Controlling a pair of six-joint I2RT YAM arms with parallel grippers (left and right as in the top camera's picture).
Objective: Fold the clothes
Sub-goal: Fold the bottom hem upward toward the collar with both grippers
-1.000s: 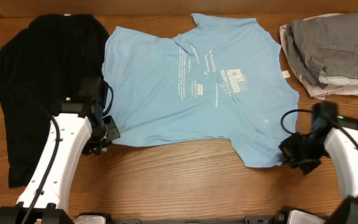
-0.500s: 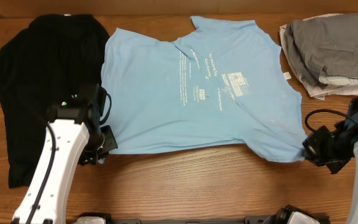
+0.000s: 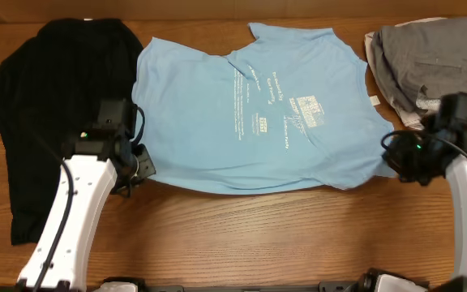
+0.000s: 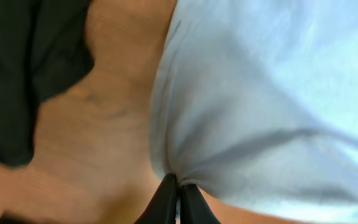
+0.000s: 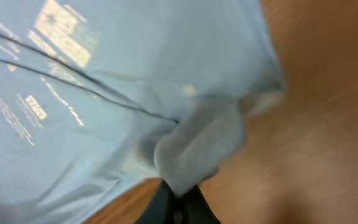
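Wood table (image 3: 242,235) carried the blue T-shirt (image 3: 217,122) spread print-up (black shirt (image 3: 47,97) just beside it); left pincer (image 4: 178,190) and right pincer (image 5: 180,198) each clamped on 1 lower corner.

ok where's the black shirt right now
In the overhead view the black shirt lies at the far left of the table, right beside the blue T-shirt.

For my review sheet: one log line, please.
left gripper: shut on blue T-shirt | right gripper: shut on blue T-shirt | black shirt: ungripped
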